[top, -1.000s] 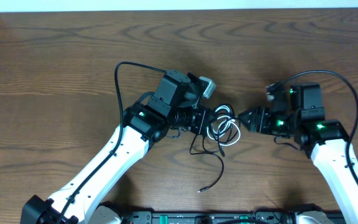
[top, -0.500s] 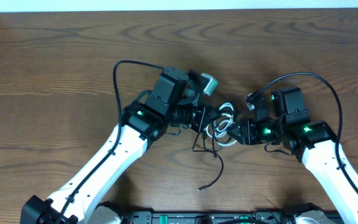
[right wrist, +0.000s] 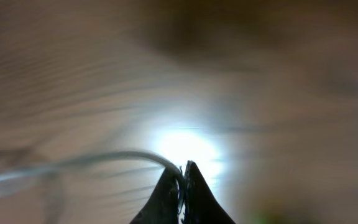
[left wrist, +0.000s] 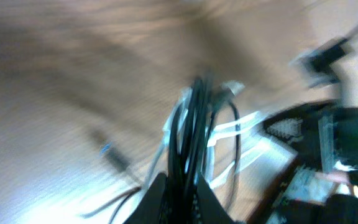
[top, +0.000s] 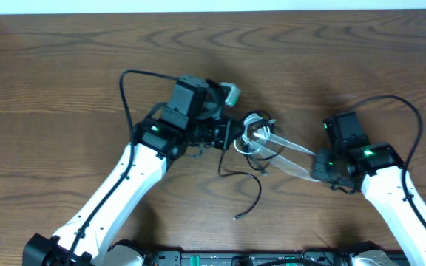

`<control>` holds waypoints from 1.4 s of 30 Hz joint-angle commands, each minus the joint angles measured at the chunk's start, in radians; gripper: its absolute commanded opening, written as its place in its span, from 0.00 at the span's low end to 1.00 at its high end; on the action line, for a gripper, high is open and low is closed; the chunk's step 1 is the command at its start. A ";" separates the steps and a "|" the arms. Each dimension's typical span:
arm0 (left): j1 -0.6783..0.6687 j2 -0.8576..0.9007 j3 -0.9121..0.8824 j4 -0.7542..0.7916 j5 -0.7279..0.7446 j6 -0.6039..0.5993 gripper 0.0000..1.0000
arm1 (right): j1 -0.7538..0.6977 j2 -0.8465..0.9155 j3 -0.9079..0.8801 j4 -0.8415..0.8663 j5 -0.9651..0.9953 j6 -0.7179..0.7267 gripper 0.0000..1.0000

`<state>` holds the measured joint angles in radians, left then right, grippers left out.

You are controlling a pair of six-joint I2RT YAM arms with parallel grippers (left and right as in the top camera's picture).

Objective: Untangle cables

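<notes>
Two holds: one on either side of the knot (top: pixel 255 139) in the cables (left wrist: pixel 194 124).
Left fingers (left wrist: pixel 159 200): clenched on the black strands (left wrist: pixel 191 155) right at the knot.
Right fingers (right wrist: pixel 199 204): pinched shut on the white cable (top: pixel 291 151), well apart from the knot on its right side.
White cable: stretched in two strands from the knot out to the right fingers.
Black tail (top: pixel 259 198): trails slack over the surface (top: pixel 346 66) on the near side of the knot.
Risk, cinching: the white loops wrap the black strands, so a harder pull may tighten the knot instead of freeing it.
Risk, slip: the pinch is narrow and the cable thin, so it may slide out under tension.
Risk, snag: a plug end may catch in a loop at the knot.
</notes>
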<state>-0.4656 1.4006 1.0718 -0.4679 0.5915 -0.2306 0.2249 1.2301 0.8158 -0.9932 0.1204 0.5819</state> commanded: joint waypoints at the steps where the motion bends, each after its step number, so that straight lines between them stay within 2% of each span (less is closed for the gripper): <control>1: 0.074 -0.017 0.006 -0.065 -0.158 0.017 0.08 | -0.082 0.000 -0.002 -0.021 0.296 0.121 0.01; 5: 0.083 -0.017 0.006 -0.085 -0.143 0.017 0.08 | -0.163 0.000 -0.002 -0.005 0.266 0.120 0.01; 7: 0.083 -0.017 0.006 -0.081 -0.068 0.022 0.08 | -0.174 0.000 -0.002 0.063 0.130 0.040 0.03; 9: 0.083 -0.017 0.006 -0.071 -0.012 0.038 0.08 | -0.171 0.000 -0.002 0.115 0.007 -0.069 0.15; 10: 0.083 -0.017 0.006 -0.055 0.049 0.048 0.08 | -0.171 0.000 -0.002 0.163 -0.154 -0.151 0.33; 11: 0.083 -0.017 0.006 -0.037 0.120 0.062 0.08 | -0.171 0.000 -0.002 0.193 -0.269 -0.214 0.41; 12: 0.083 -0.017 0.006 -0.009 0.214 0.078 0.08 | -0.171 0.000 -0.002 0.242 -0.454 -0.315 0.54; 13: 0.083 -0.017 0.006 0.011 0.273 0.081 0.08 | -0.171 0.000 -0.002 0.273 -0.578 -0.363 0.61; 16: 0.081 -0.017 0.006 0.065 0.409 0.080 0.08 | -0.171 0.000 -0.002 0.334 -0.766 -0.380 0.71; 18: 0.068 -0.017 0.006 0.077 0.450 0.080 0.08 | -0.171 0.000 -0.002 0.374 -0.875 -0.409 0.69; 22: 0.036 -0.017 0.006 0.093 0.490 0.080 0.08 | -0.156 0.000 -0.002 0.415 -0.913 -0.409 0.67; 24: 0.008 -0.017 0.006 0.118 0.537 0.080 0.08 | -0.109 0.000 -0.002 0.437 -0.896 -0.454 0.66; 29: -0.003 -0.017 0.006 0.188 0.637 0.053 0.08 | -0.004 0.001 -0.005 0.435 -0.764 -0.454 0.63; 30: -0.003 -0.017 0.006 0.198 0.660 0.053 0.08 | 0.018 0.001 -0.007 0.435 -0.735 -0.457 0.56; 31: -0.002 -0.016 0.006 0.198 0.654 0.054 0.08 | 0.052 0.001 -0.011 0.431 -0.625 -0.457 0.15; 32: -0.001 -0.016 0.006 0.198 0.653 0.055 0.08 | 0.060 0.001 -0.012 0.428 -0.589 -0.456 0.03; 33: -0.001 -0.016 0.006 0.198 0.649 0.055 0.08 | 0.067 0.001 -0.012 0.417 -0.537 -0.453 0.01; 35: -0.002 -0.016 0.006 0.170 0.545 0.058 0.08 | 0.071 0.001 -0.012 0.372 -0.413 -0.378 0.01; 40: -0.002 -0.014 -0.010 -0.091 -0.249 0.088 0.08 | 0.070 0.001 -0.012 0.122 0.069 -0.084 0.01; 42: -0.002 -0.014 -0.019 -0.144 -0.401 0.088 0.11 | 0.068 0.001 -0.012 0.059 0.175 -0.004 0.01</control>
<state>-0.4862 1.4021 1.0664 -0.5652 0.6239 -0.1577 0.3073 1.2289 0.8165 -0.8661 -0.0940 0.3668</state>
